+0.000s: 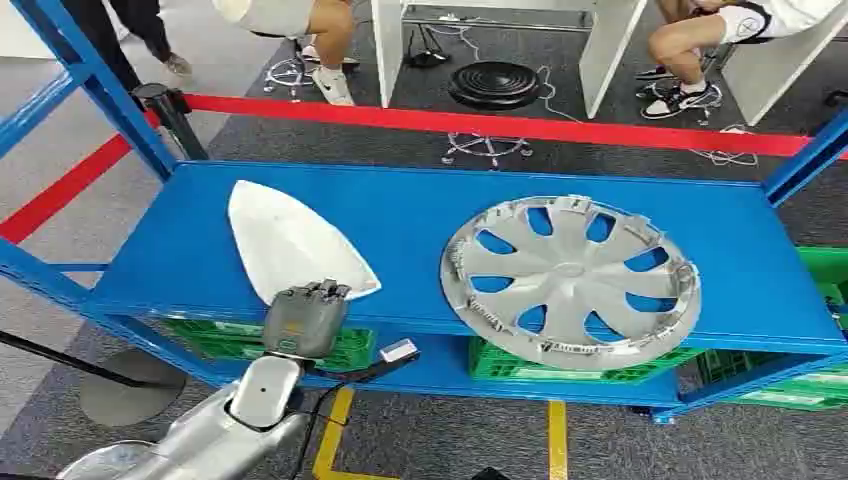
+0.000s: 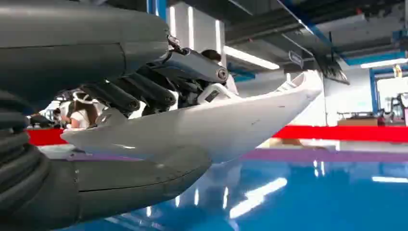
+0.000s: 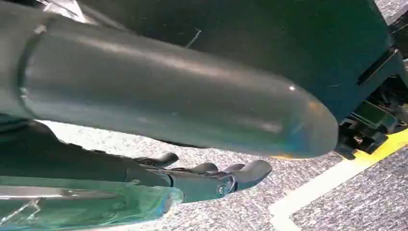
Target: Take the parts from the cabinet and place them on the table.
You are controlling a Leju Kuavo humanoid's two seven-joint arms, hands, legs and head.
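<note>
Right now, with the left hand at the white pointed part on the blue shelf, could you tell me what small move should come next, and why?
Probably lift a little and draw the white pointed plastic part back off the blue metal shelf. The left hand seems to grip its near edge, thumb beneath and fingers on top, and the part's far tip is tilted up off the shelf.

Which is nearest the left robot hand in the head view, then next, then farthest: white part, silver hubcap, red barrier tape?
1. White part, gripped at its near end by the left robot hand.
2. Silver hubcap, on the shelf's right.
3. Red barrier tape, behind the shelf.
</note>
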